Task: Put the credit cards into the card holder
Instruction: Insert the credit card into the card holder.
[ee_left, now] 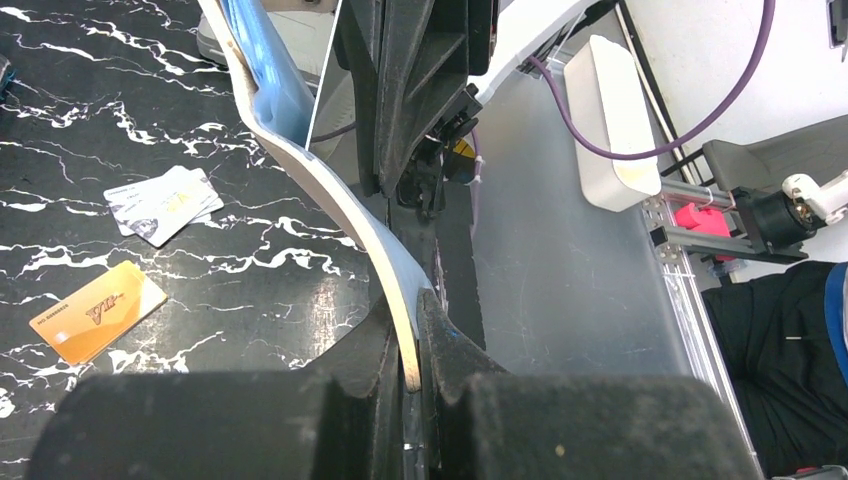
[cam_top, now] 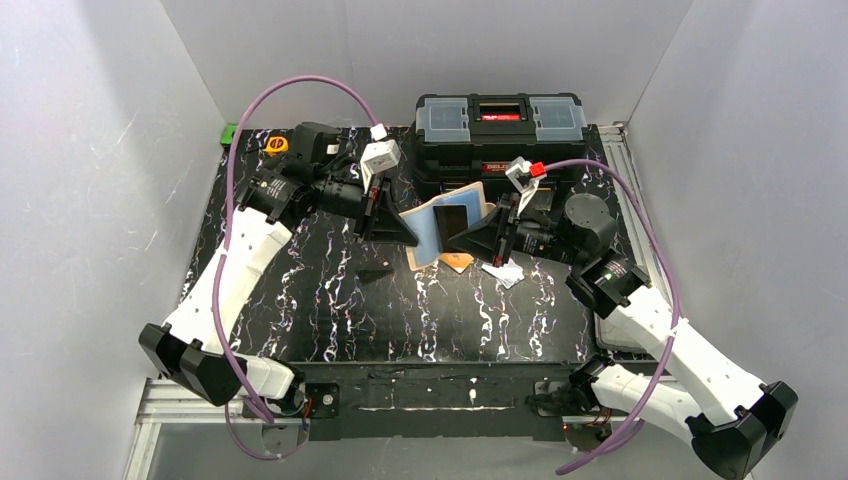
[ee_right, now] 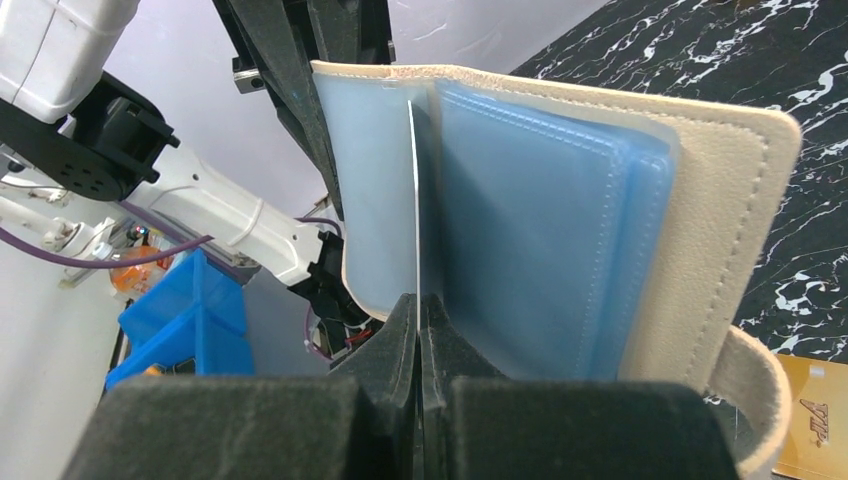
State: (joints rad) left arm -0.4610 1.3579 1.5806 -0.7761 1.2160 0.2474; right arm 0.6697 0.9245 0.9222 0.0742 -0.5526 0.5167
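The card holder (cam_top: 430,232) is a cream wallet, held open and upright over the table, pale blue inside. My left gripper (cam_top: 400,232) is shut on its left cover; in the left wrist view the jaws (ee_left: 408,308) pinch the curved cream cover (ee_left: 335,205). My right gripper (cam_top: 472,238) is shut on the black credit card (cam_top: 465,217). In the right wrist view that card (ee_right: 412,190) shows edge-on above my gripper (ee_right: 418,300), standing between the blue sleeves (ee_right: 540,230). The orange credit card (cam_top: 458,262) lies flat on the table (ee_left: 97,312) (ee_right: 815,420).
A big black toolbox (cam_top: 500,130) stands right behind the wallet. Two white cards (cam_top: 503,273) (ee_left: 165,205) lie on the black marble table (cam_top: 400,320) next to the orange one. White walls close in the sides. A small orange object (cam_top: 276,144) sits at the back left.
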